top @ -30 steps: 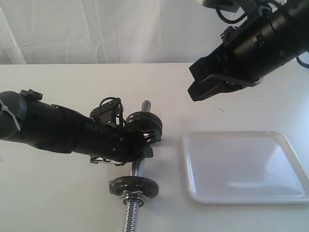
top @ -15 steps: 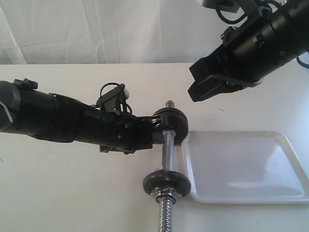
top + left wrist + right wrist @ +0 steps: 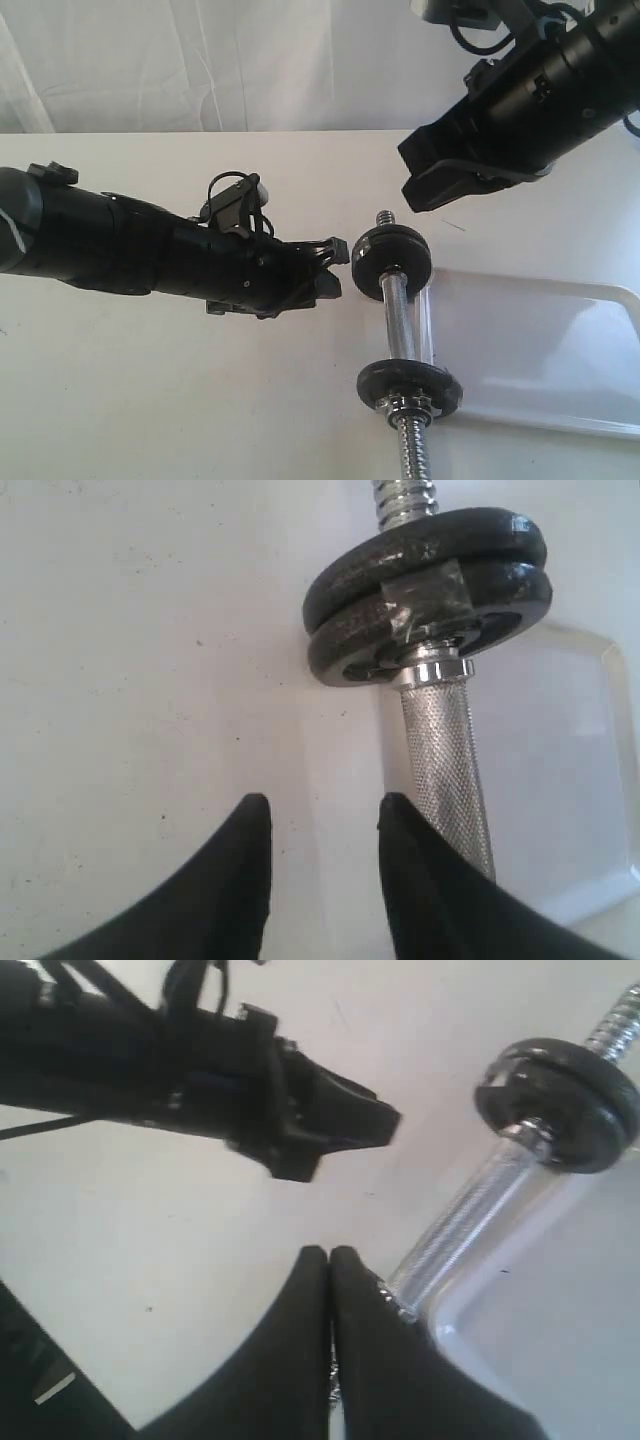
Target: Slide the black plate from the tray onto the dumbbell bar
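White curtain [image 3: 200, 60] hangs behind a pale desk [image 3: 150, 400]. On the desk the dumbbell bar [image 3: 403, 315] runs from 12 to 6 o'clock in the exterior view. Its knurled middle lies across the 9 o'clock rim of the tray [image 3: 560, 350], which shows no disc on the part in view.

At the bar's 12 o'clock end, 2 black discs sit pressed together against a chrome collar. With the tray bare, the outer one is probably the black plate [image 3: 430, 545], already on the thread. The inner disc [image 3: 440, 635] backs it. 1 more disc [image 3: 410, 385] sits toward the 6 o'clock end, so the load looks uneven.

The left gripper [image 3: 338, 270] lies low at 9 o'clock of the paired discs, just beside them but not touching. Its jaws are spread a little with nothing between them, so the bar rests on its own.

The right gripper [image 3: 420, 190] hangs in the air at 1 o'clock of the discs, jaws pressed together and empty, seemingly held high to keep clear of the bar.
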Controlling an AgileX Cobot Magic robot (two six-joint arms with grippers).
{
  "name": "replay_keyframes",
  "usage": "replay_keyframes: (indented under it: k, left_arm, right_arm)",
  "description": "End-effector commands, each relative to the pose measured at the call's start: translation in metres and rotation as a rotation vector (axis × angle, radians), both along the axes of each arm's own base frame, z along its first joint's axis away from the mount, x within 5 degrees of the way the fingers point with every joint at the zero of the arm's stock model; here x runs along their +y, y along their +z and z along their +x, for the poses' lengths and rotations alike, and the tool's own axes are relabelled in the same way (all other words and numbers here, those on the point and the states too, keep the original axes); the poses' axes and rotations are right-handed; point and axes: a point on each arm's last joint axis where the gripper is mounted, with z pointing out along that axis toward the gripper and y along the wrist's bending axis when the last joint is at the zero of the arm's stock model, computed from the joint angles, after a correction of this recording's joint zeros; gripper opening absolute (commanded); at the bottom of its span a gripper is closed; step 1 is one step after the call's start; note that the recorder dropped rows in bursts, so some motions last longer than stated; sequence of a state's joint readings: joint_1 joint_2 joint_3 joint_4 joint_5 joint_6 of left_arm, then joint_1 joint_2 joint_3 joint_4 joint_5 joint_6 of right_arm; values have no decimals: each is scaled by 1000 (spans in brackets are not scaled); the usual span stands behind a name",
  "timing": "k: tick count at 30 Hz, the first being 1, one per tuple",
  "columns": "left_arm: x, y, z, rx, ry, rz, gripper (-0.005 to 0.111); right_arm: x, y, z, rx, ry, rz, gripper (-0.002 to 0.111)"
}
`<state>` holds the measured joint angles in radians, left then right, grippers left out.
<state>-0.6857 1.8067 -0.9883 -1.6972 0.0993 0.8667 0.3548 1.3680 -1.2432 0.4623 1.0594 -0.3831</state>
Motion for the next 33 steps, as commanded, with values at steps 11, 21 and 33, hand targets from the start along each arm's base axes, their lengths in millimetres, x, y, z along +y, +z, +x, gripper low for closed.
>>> replay_keyframes:
  k: [11,21,33]
  left_arm:
    - [0,7,-3,-43,-73,11,3]
    - [30,49,2,-153,-164,-34,0]
    - [75,79,-27,-97,-248,284,0]
  right_arm:
    - [-15,-21,13,-23,-185,-120,0]
    - [-19,-3,-1,-82,-184,-84,0]
    - [-32,37,-33,-273,-174,-31,0]
